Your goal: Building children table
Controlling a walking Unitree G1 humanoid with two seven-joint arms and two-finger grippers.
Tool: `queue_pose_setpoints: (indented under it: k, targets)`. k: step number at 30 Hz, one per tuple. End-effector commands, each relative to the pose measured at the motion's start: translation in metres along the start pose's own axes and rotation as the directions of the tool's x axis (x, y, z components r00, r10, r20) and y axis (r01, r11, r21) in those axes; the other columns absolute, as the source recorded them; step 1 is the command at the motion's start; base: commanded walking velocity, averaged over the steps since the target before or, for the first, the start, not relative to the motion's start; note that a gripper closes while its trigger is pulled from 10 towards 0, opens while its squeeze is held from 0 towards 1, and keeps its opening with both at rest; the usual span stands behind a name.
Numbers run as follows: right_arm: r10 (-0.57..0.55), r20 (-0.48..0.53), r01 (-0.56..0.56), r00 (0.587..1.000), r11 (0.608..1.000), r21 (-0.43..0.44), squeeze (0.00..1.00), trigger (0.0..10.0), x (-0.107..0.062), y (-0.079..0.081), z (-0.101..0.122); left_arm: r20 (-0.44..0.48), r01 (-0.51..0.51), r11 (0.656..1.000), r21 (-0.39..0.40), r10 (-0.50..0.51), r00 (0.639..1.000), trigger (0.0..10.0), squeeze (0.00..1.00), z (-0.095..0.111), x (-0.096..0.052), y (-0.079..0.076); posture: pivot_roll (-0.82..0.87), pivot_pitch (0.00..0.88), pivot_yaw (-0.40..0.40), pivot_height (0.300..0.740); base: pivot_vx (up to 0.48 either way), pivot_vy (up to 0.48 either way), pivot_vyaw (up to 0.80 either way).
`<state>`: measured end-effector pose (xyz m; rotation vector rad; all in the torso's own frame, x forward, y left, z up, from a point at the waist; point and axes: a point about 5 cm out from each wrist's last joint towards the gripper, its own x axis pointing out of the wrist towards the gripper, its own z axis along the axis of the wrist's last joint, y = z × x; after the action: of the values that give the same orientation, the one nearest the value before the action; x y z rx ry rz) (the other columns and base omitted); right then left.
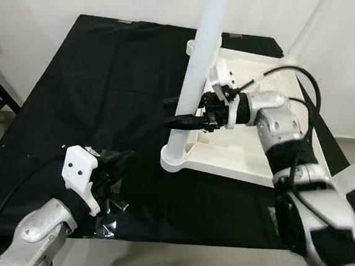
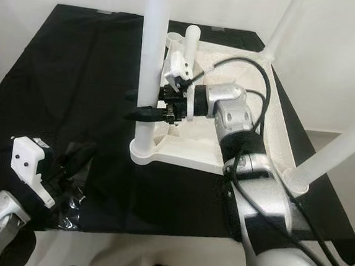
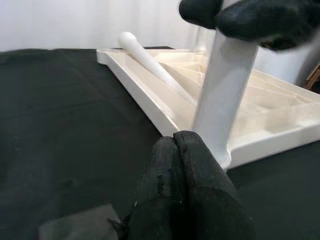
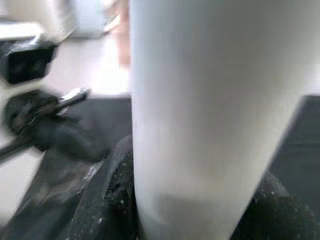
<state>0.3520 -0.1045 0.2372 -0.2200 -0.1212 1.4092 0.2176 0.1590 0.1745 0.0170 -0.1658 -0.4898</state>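
Children's table parts lie on a counter draped in black cloth (image 1: 76, 87), the white tabletop (image 1: 267, 169) upside down on the right half of it.

Furthest left, the left tool (image 1: 115, 174) hovers low over the cloth near the counter's front edge, apart from the tabletop. In the left wrist view its black fingers (image 3: 180, 190) are pressed together on nothing.

Next comes the near-left leg (image 1: 198, 79), a white tube standing upright in the corner socket (image 1: 174, 159) of the tabletop. The right tool (image 1: 188, 116) is clamped around this leg partway up, one finger on each side, as the right wrist view shows close up. Whether the leg is fully seated I cannot tell.

Behind it a loose white leg (image 2: 191, 44) rests on the tabletop near the far-left corner socket (image 1: 203, 48), not yet fitted.

Further right, two more legs already stand in their corners: the far-right one (image 1: 308, 26) and the near-right one (image 2: 337, 153).

By my reading, three of four legs are in place; what is left looks like securing the gripped leg and mounting the loose one, then turning the table upright.
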Motion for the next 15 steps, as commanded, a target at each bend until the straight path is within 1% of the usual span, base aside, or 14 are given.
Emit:
queue_pose_setpoints:
  k: [1,2,3,4,5,6,7,8,9,10,11,13,14,15]
  targets:
    - [-0.006,-0.135,0.020,0.991,0.995,0.097,0.00,0.0,0.014,0.030,-0.042,-0.011,0.003,1.000,0.004,-0.003,1.000,10.0,0.00,-0.001,0.001,0.000,0.09,0.171,-0.098,0.740,0.000,0.000,0.00]
    - [-0.006,-0.135,0.020,0.991,0.995,0.097,0.00,0.0,0.014,0.030,-0.042,-0.011,0.003,1.000,0.004,-0.003,1.000,10.0,0.00,-0.001,0.001,0.000,0.09,0.171,-0.098,0.740,0.000,0.000,0.00]
    - [-0.032,-0.118,0.047,0.992,0.991,0.127,0.00,0.0,0.022,0.043,-0.047,-0.011,0.003,1.000,0.006,-0.003,1.000,10.0,0.00,-0.001,0.002,0.001,0.08,0.165,-0.089,0.740,0.000,0.000,0.00]
    - [-0.057,-0.098,0.071,0.994,0.987,0.147,0.00,0.0,0.029,0.051,-0.049,-0.011,0.002,1.000,0.007,-0.002,1.000,10.0,0.00,-0.002,0.002,0.001,0.08,0.157,-0.080,0.740,0.000,0.000,0.00]
    - [-0.057,-0.098,0.071,0.994,0.987,0.147,0.00,0.0,0.029,0.051,-0.049,-0.011,0.002,1.000,0.007,-0.002,1.000,10.0,0.00,-0.002,0.002,0.001,0.08,0.157,-0.080,0.740,0.000,0.000,0.00]
    - [-0.098,-0.078,0.110,0.992,0.981,0.158,0.00,0.0,0.034,0.053,-0.048,-0.012,0.002,1.000,0.008,-0.002,1.000,10.0,0.00,-0.002,0.003,0.002,0.07,0.153,-0.076,0.740,0.000,0.000,0.00]
    - [-0.098,-0.078,0.110,0.992,0.981,0.158,0.00,0.0,0.034,0.053,-0.048,-0.012,0.002,1.000,0.008,-0.002,1.000,10.0,0.00,-0.002,0.003,0.002,0.07,0.153,-0.076,0.740,0.000,0.000,0.00]
    - [-0.141,-0.068,0.151,0.988,0.976,0.160,0.00,6.2,0.037,0.050,-0.047,-0.014,0.003,1.000,0.009,-0.003,1.000,10.0,0.00,-0.002,0.004,0.003,0.07,0.148,-0.077,0.740,0.000,0.000,0.00]
    - [-0.141,-0.068,0.151,0.988,0.976,0.160,0.00,6.2,0.037,0.050,-0.047,-0.014,0.003,1.000,0.009,-0.003,1.000,10.0,0.00,-0.002,0.004,0.003,0.07,0.148,-0.077,0.740,0.000,0.000,0.00]
    - [-0.186,-0.063,0.194,0.981,0.967,0.164,0.00,10.0,0.039,0.042,-0.045,-0.017,0.005,1.000,0.009,-0.005,1.000,10.0,0.00,-0.003,0.004,0.003,0.07,0.145,-0.079,0.740,0.000,0.000,0.00]
    - [-0.220,-0.053,0.226,0.974,0.958,0.175,1.00,10.0,0.038,0.035,-0.043,-0.023,0.004,1.000,0.006,-0.004,1.000,10.0,0.00,-0.003,0.004,0.003,0.07,0.141,-0.086,0.740,0.000,0.000,0.00]
    - [-0.220,-0.053,0.226,0.974,0.958,0.175,1.00,10.0,0.038,0.035,-0.043,-0.023,0.004,1.000,0.006,-0.004,1.000,10.0,0.00,-0.003,0.004,0.003,0.07,0.141,-0.086,0.740,0.000,0.000,0.00]
    - [-0.237,-0.046,0.241,0.970,0.954,0.179,1.00,10.0,0.036,0.031,-0.041,-0.034,0.000,1.000,0.004,0.000,0.999,10.0,0.00,-0.004,0.004,0.003,0.07,0.138,-0.090,0.740,0.000,0.000,0.00]
    - [-0.237,-0.046,0.241,0.970,0.954,0.179,1.00,10.0,0.036,0.031,-0.041,-0.034,0.000,1.000,0.004,0.000,0.999,10.0,0.00,-0.004,0.004,0.003,0.07,0.138,-0.090,0.740,0.000,0.000,0.00]
